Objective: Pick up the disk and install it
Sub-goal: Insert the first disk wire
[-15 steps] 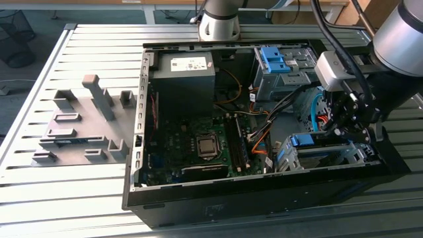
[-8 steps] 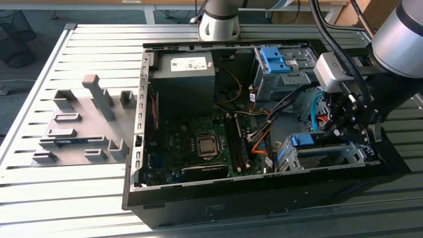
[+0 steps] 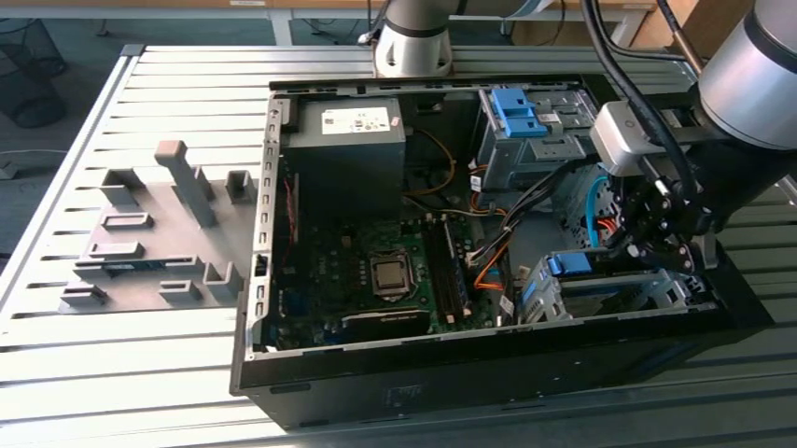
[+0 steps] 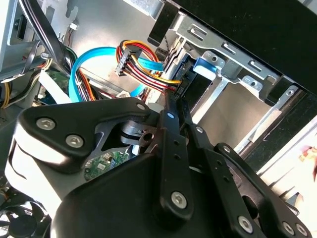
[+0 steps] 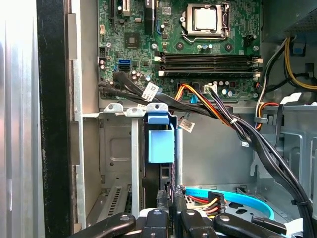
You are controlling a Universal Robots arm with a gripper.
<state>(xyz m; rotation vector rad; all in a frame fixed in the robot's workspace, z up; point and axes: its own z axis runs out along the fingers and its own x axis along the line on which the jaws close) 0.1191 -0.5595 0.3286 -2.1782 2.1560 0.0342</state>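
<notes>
First wrist view, disk [image 5: 161, 144] upright in drive cage [image 5: 116, 148] — fingers [image 5: 162, 199] nearly closed, seemingly gripping its edge.

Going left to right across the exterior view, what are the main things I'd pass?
Grey plastic fixture block with upright pegs → dark grey power supply box with white sticker → silver processor socket on the green motherboard → blue plastic latch on the upper drive cage → black gripper.

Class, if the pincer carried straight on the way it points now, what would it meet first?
Probably the disk standing in the grey metal drive cage, just below the pincer; depth is hard to judge.
</notes>
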